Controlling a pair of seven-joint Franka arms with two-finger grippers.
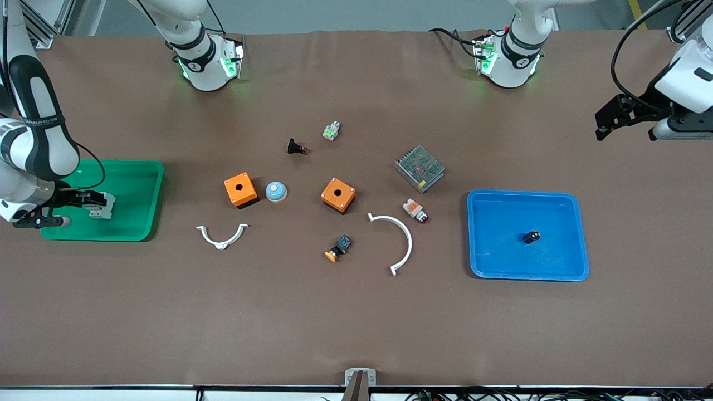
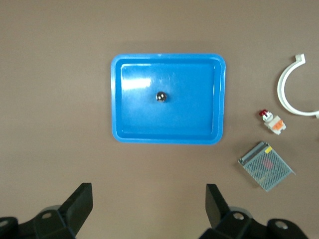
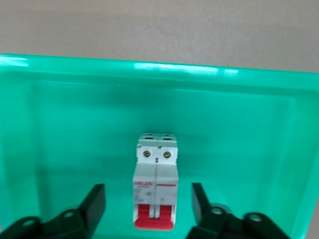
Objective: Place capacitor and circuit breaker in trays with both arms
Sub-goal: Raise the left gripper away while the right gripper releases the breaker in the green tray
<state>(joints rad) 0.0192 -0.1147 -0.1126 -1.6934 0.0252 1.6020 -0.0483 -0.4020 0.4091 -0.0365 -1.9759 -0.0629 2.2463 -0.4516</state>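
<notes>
The capacitor (image 1: 532,236), a stubby black cylinder, lies in the blue tray (image 1: 490,262); the left wrist view shows the capacitor (image 2: 160,96) and the tray (image 2: 117,99) too. My left gripper (image 1: 618,120) (image 2: 148,201) is open and empty, up over bare table beside the blue tray. The circuit breaker (image 1: 103,209), white-grey with red toggles, lies in the green tray (image 1: 139,211). My right gripper (image 1: 92,200) is low over that tray, open, one finger on each side of the breaker (image 3: 155,181) with gaps between (image 3: 148,199).
Between the trays lie two orange boxes (image 1: 240,189) (image 1: 338,195), a blue dome (image 1: 276,191), two white curved brackets (image 1: 221,236) (image 1: 402,239), a mesh box (image 1: 420,168), a black push-button (image 1: 295,147), a white-orange button (image 1: 415,210) and other small parts.
</notes>
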